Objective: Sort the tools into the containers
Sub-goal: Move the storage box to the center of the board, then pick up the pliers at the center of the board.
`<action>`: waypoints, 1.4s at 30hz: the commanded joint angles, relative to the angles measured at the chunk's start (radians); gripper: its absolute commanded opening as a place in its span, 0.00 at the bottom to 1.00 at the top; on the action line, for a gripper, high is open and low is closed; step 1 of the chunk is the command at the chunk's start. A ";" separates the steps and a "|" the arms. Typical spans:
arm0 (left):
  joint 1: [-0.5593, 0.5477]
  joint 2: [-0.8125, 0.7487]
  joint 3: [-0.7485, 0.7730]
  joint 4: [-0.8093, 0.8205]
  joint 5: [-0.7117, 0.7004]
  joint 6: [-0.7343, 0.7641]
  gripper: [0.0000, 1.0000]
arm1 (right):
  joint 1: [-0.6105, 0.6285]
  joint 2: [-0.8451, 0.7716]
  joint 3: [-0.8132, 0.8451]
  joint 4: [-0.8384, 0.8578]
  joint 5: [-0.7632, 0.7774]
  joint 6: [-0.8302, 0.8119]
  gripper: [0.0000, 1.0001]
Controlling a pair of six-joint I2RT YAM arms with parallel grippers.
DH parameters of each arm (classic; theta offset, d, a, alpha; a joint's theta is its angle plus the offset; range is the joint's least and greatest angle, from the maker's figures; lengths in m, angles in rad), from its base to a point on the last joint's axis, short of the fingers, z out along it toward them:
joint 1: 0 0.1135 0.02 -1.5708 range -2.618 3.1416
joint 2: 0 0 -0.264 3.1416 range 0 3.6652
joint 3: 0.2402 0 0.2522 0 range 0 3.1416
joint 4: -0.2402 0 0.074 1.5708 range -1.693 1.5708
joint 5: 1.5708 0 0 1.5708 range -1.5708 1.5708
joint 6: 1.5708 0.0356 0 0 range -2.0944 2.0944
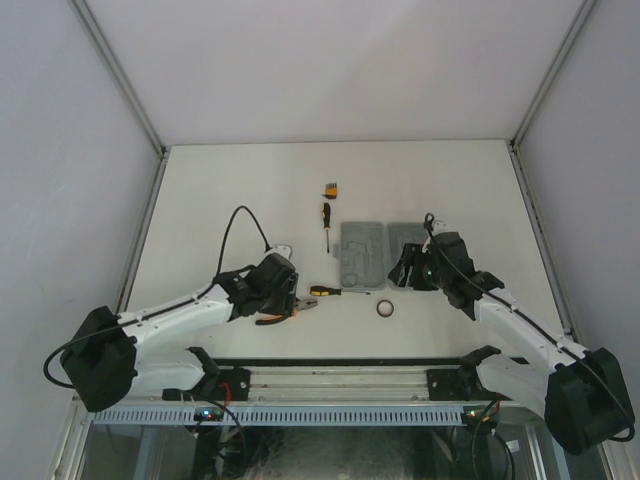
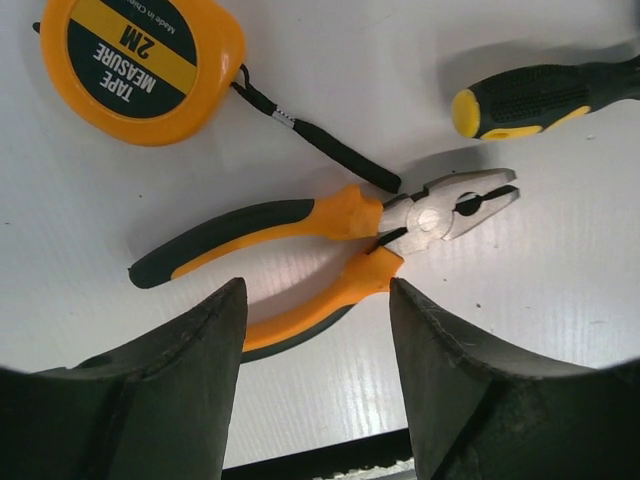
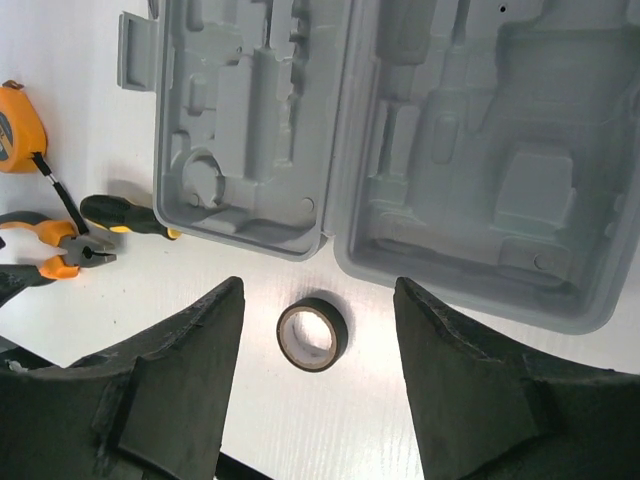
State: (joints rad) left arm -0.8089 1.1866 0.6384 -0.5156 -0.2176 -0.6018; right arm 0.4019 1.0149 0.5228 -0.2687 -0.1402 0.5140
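Black fingers point(image 2: 190, 390) fill the bottom of the left wrist view, and they stand wide apart: the left hand point(image 2: 316, 290) is open and grips nothing. Right above it on the white bench point(image 2: 560, 300) lie the orange-handled pliers point(image 2: 330, 225), nose toward the right of the frame, handles splayed. The lower handle crosses the gap between the fingers and slips behind the one at left of frame. Upper left, the round tape measure point(image 2: 140, 60), its black strap trailing down to just beside the pliers' pivot. Upper right, a black-and-orange screwdriver point(image 2: 540, 95), only its handle in shot.

Over to the right wrist view: the right hand point(image 3: 317, 290) is wide too, holding nothing, poised over the right half of the grey case. The small black ring point(image 3: 312, 333) lies flat on the bench, framed between the fingers and touching neither. Just above it the grey tool case point(image 3: 240, 235) lies open, both halves showing their moulded recesses.

From overhead, the case sits at centre frame, with a second screwdriver point(image 1: 324, 214) just to its left and the tiny orange-black block point(image 1: 331, 188) above that.
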 commanded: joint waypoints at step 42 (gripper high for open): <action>-0.085 0.253 0.055 0.180 0.048 0.228 0.81 | 0.040 0.024 -0.009 0.080 -0.020 0.038 0.62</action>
State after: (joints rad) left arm -0.8749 1.4014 0.6636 -0.3004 -0.1982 -0.3729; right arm 0.4309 1.0382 0.5148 -0.2394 -0.1524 0.5358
